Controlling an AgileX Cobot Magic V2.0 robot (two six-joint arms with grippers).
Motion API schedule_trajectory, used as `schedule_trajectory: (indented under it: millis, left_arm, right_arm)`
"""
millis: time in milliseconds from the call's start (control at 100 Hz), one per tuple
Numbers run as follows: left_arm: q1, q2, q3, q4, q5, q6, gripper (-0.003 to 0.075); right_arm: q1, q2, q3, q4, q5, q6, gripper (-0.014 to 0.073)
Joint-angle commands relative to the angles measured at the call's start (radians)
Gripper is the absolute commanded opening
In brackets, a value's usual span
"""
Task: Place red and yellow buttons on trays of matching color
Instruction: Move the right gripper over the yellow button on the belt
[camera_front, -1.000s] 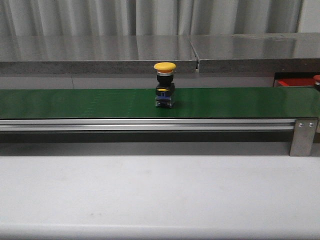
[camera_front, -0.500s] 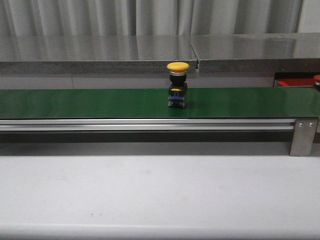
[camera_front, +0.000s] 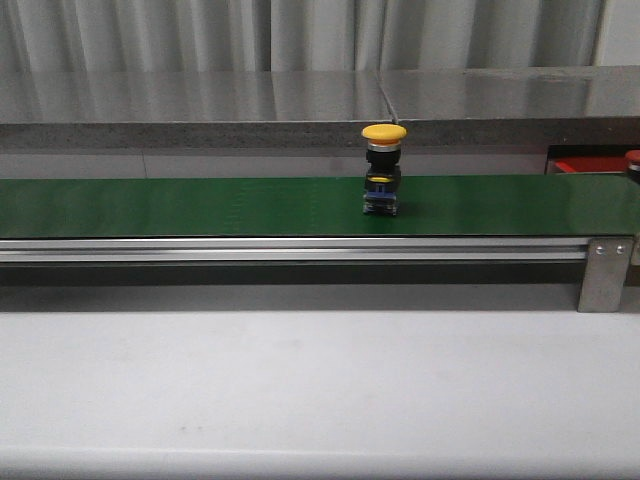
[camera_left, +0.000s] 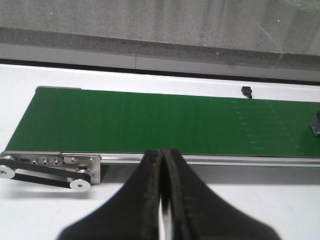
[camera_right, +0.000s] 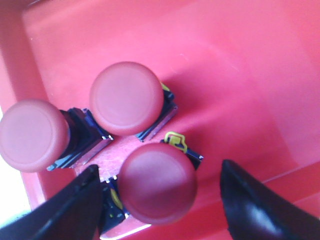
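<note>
Yellow mushroom-head push button, one, stood upright on the green conveyor belt, right of the belt's middle in my front view. Red tray, one, at the belt's far right end, held three red mushroom-head buttons: first, second, third, packed close together. Right gripper: I logged it spread wide around the third red button, fingers clear of it, holding nothing. Left gripper: fingers pressed together, empty, on the near side of the belt
</note>
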Motion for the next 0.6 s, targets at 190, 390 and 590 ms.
schedule_trajectory:
  millis: [190,390,590]
  left_arm:
    - [-0.002,0.004,-0.027,-0.009,-0.078,-0.009,-0.002]
    - [-0.002,0.004,-0.027,-0.009,-0.078,-0.009,-0.002]
    - [-0.002,0.004,-0.027,-0.009,-0.078,-0.009,-0.002]
  right_arm:
    - [-0.006,-0.174,-0.027,-0.008,-0.013,-0.013,0.0511]
    - [0.005,-0.296,0.02,-0.012,-0.005,-0.058,0.0511]
    - [0.034,-0.417,0.071,-0.012,0.05,-0.072,0.0511]
